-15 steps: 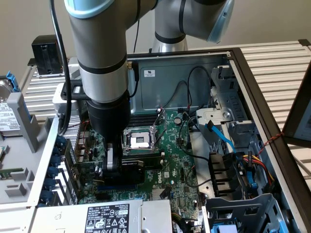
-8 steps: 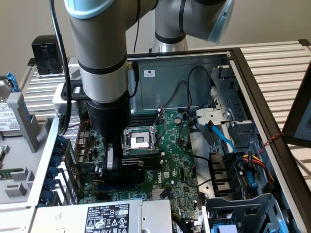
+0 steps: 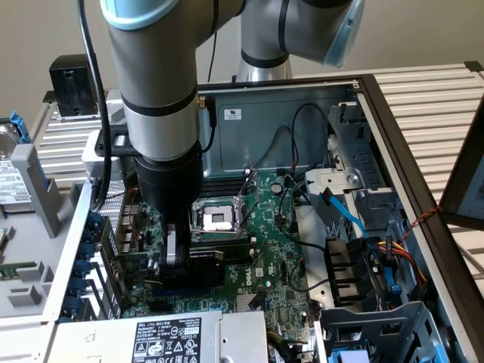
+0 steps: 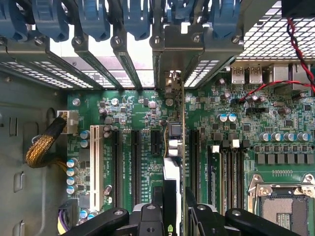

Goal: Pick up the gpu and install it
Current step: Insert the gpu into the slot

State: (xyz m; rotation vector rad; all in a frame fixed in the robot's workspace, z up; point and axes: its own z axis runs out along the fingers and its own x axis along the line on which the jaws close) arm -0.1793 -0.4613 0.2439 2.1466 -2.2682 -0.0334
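Note:
The gpu (image 3: 219, 265), a black-shrouded card, stands on edge over the green motherboard (image 3: 276, 249) inside the open computer case, just in front of the CPU socket (image 3: 219, 218). My gripper (image 3: 175, 253) is shut on its end nearest the case's rear slots. In the wrist view the gpu (image 4: 182, 147) runs edge-on between two black expansion slots, and its silver bracket (image 4: 171, 81) reaches the rear slot openings. One finger (image 4: 147, 216) and the other finger (image 4: 204, 216) clamp the card from both sides. Whether its edge sits fully in the slot is hidden.
Blue slot clips (image 4: 93, 19) line the rear wall. A power supply (image 3: 166, 336) sits at the near edge and a drive cage (image 3: 378, 325) with blue cables (image 3: 344, 215) at the exterior view's right. A hard drive (image 3: 11, 174) lies outside the case.

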